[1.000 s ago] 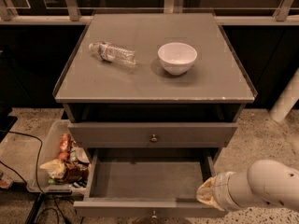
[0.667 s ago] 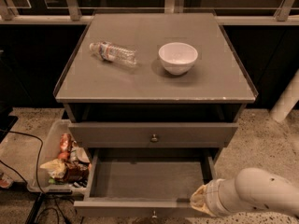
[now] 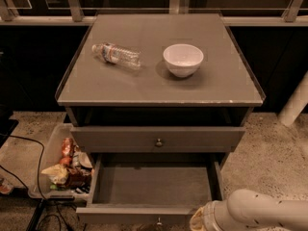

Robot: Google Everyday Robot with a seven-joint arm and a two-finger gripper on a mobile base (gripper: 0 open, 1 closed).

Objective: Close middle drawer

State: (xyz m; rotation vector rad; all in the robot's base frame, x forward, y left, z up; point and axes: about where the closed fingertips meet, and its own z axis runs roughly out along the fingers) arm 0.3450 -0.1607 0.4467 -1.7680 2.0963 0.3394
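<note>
The middle drawer [image 3: 154, 184] of the grey-brown cabinet is pulled far out and is empty inside. Its front panel [image 3: 130, 214] runs along the bottom edge of the view, with its small round knob [image 3: 158, 221] at the centre. The uppermost drawer [image 3: 159, 138] above it is shut. The lowest drawer is hidden beneath the open one. My white arm [image 3: 260, 211] comes in from the bottom right. My gripper [image 3: 197, 220] is at the right end of the open drawer's front panel, just right of the knob.
On the cabinet top [image 3: 231, 81] a plastic water bottle [image 3: 117, 55] lies on its side and a white bowl [image 3: 183, 59] stands upright. A clear bin [image 3: 43, 162] of snack packets sits on the floor to the left, with cables [image 3: 29, 148] beside it.
My arm has moved mainly down, bringing the gripper lower at the front of the open drawer. The drawer has not moved.
</note>
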